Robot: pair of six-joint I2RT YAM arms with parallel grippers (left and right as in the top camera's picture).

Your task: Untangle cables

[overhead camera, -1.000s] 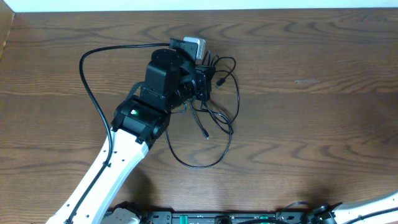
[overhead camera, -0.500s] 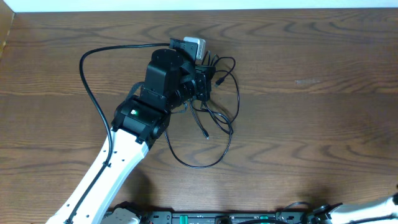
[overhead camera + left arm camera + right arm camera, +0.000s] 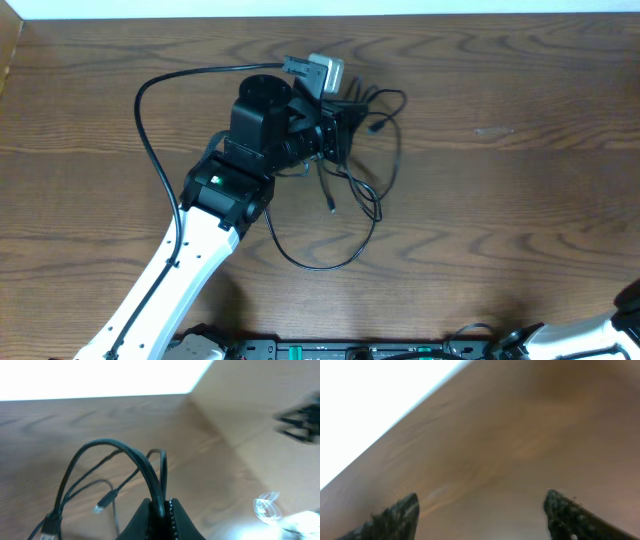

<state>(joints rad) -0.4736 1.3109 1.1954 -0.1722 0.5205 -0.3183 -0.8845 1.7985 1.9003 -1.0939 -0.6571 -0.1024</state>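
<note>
Brown wooden table [image 3: 520,200] fills the view. Near its far edge, just right of the middle, the left pincer [image 3: 343,135] is squeezed tight on the black cables [image 3: 154,485]. It has tugged them a little to the right since before. By the near right corner, the right pincer [image 3: 481,496] is spread wide, holding nothing.

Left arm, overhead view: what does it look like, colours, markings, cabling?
The left arm has a white lower link, black boxy joint housings with a small green light, a grey block at the wrist, and a black cable looping beside it.
</note>
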